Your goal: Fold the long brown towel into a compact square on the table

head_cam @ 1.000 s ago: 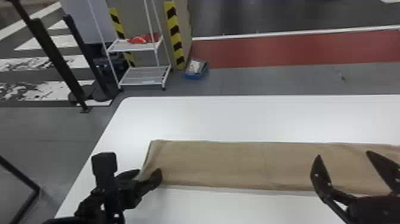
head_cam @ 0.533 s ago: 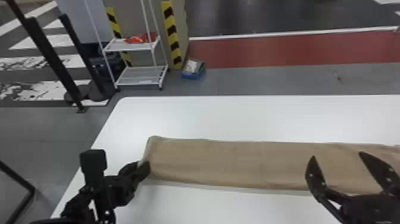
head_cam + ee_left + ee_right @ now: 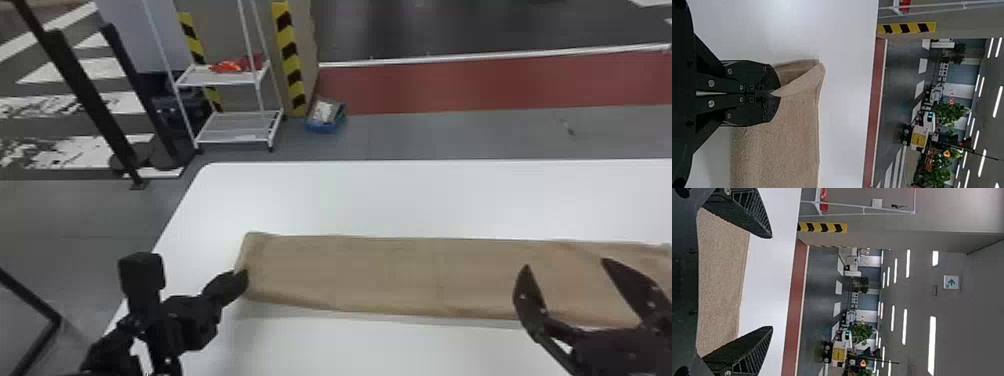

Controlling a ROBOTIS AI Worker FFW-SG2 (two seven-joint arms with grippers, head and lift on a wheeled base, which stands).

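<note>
— Beyond the white table (image 3: 400,200), on grey floor (image 3: 450,135): a blue box (image 3: 326,128), contents whitish (too blurred to name).

— And the brown towel (image 3: 390,275)?

— Along the tabletop, long axis running left to right, right end cut off by the head view's edge. Partly hidden behind the right gripper (image 3: 565,264), fingers spread wide.

— Left gripper (image 3: 241,281)?

— Pressed together, pinching the towel's left end, beside a gaping fold.
</note>
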